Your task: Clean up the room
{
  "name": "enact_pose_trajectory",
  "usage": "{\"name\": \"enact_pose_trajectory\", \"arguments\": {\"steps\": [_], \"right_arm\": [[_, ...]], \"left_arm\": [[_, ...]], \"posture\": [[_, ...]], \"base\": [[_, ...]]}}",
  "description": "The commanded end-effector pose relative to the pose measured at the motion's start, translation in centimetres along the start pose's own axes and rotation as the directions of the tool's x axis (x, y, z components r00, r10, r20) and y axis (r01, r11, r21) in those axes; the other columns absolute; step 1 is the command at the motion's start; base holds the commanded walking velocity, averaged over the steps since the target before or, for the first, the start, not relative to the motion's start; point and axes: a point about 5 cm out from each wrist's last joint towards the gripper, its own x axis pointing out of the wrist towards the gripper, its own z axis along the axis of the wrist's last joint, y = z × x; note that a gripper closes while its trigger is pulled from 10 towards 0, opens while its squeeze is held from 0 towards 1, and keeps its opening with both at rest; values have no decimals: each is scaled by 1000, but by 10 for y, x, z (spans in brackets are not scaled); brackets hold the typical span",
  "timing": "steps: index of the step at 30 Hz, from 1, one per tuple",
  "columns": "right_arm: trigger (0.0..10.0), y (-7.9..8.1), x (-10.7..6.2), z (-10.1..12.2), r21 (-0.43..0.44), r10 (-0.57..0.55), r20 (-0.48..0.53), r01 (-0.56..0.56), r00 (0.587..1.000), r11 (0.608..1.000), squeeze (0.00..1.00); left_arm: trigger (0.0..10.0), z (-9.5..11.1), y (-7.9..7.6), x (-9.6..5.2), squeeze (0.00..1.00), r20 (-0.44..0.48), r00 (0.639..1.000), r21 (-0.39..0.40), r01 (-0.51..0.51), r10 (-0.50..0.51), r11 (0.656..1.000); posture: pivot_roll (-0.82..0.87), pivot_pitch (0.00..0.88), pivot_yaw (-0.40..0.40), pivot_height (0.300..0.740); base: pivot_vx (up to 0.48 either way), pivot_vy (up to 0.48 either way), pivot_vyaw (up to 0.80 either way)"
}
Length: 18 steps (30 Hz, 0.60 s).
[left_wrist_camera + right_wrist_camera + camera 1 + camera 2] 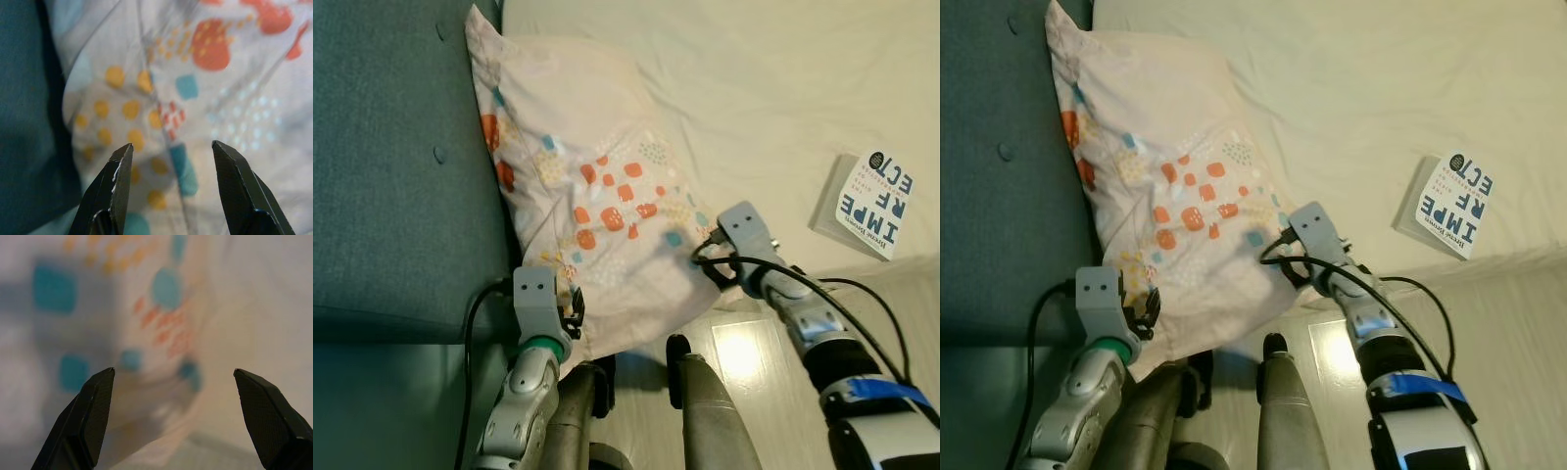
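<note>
A pale pillow (607, 196) printed with orange, teal and yellow shapes lies on the bed, one long side against the teal padded panel (391, 176). My left gripper (570, 308) is at the pillow's near corner beside the panel. It is open, and the left wrist view shows the printed cloth (195, 88) close ahead of its fingertips. My right gripper (705, 257) is at the pillow's near right edge. It is also open, with the pillow's edge (161, 333) blurred just beyond its fingertips. Neither gripper holds anything.
A white book with blue lettering (869, 204) lies on the cream sheet (734, 88) near the bed's edge to the right. Light wooden floor (744, 352) shows below the bed edge, with my own legs (705, 411) in front.
</note>
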Motion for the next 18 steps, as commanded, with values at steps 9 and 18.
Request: {"name": "enact_pose_trajectory", "arguments": {"steps": [9, 18], "right_arm": [[10000, 5, -26, -14, -119, 199, -121, -214, 972, 970, 0], [10000, -41, -42, -38, -193, -130, -250, 82, 959, 978, 0]], "left_arm": [[10000, -31, -8, -1, 0, -144, 989, -36, -38, 32, 999], [10000, -38, -22, 8, 0, -202, 979, -269, -40, -16, 962]], "posture": [[-131, 379, 96, 740], [-165, 380, 93, 740]], "base": [[0, 0, 0], [0, 0, 0]]}}
